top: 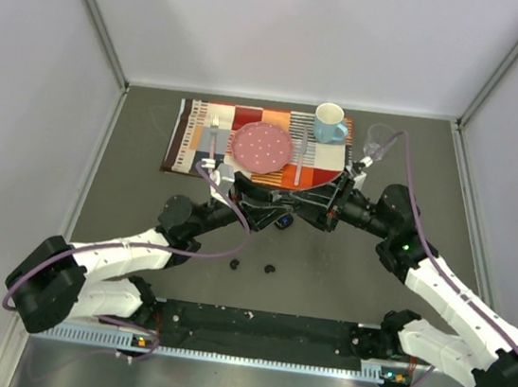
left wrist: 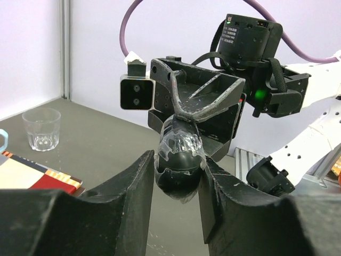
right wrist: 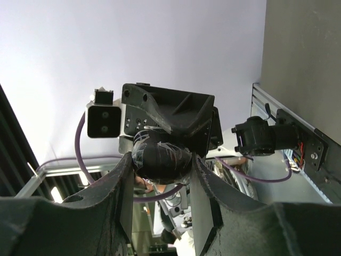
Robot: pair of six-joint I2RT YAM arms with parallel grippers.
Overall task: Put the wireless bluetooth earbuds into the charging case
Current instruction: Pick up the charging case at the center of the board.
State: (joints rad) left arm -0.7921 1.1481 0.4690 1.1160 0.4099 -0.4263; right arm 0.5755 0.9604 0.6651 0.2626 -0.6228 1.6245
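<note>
Both grippers meet above the table's middle, their fingertips, wrapped in clear tape, touching. In the left wrist view the right gripper's taped fingertips sit between my left gripper's (left wrist: 178, 160) fingers, with the rest of the right gripper behind them. In the right wrist view the left gripper's taped fingertips sit between my right gripper's (right wrist: 160, 162) fingers. From above, the left gripper (top: 256, 200) and right gripper (top: 319, 211) touch; the black charging case lies on the table below them. Two tiny black earbuds (top: 234, 266) (top: 269, 269) lie on the table in front of them. Other earbuds are not visible.
A striped placemat (top: 195, 137) at the back holds a pink plate (top: 263, 148), a fork (top: 213, 135), a knife (top: 301, 156) and a blue mug (top: 329, 123). A clear glass (top: 378, 138) stands right of it, also in the left wrist view (left wrist: 41, 129). Walls enclose three sides.
</note>
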